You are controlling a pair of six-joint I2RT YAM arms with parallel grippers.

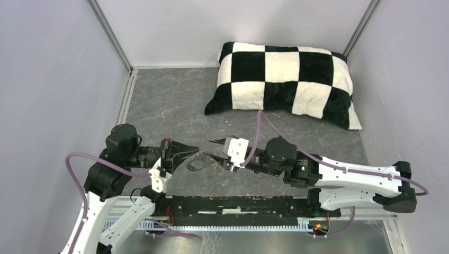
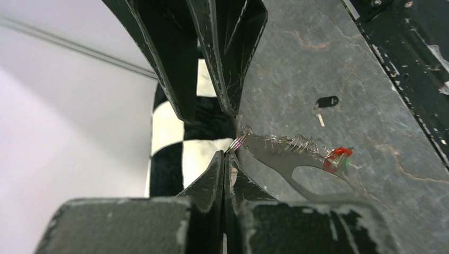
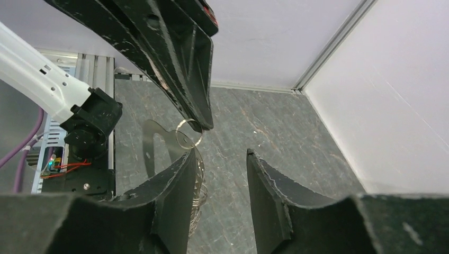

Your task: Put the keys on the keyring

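My left gripper (image 1: 186, 152) is shut on the wire ring at the edge of the flat grey keyring (image 1: 198, 162) and holds it above the floor. In the left wrist view the shut left gripper (image 2: 229, 154) pinches the ring at the keyring's (image 2: 278, 157) tip. A stretched wire coil runs along its edge to the red and green key tags (image 2: 339, 157). The black key (image 2: 326, 102) lies loose on the floor beyond. My right gripper (image 1: 209, 150) is open, facing the keyring. In the right wrist view the right gripper (image 3: 221, 154) is open, its left finger beside the coil (image 3: 199, 185) and ring (image 3: 188, 132).
The black-and-white checked pillow (image 1: 286, 79) lies at the back right against the wall; it also shows behind the jaws in the left wrist view (image 2: 168, 138). Grey walls close in the grey floor (image 1: 169, 106) on three sides. A black rail (image 1: 238, 203) runs along the near edge.
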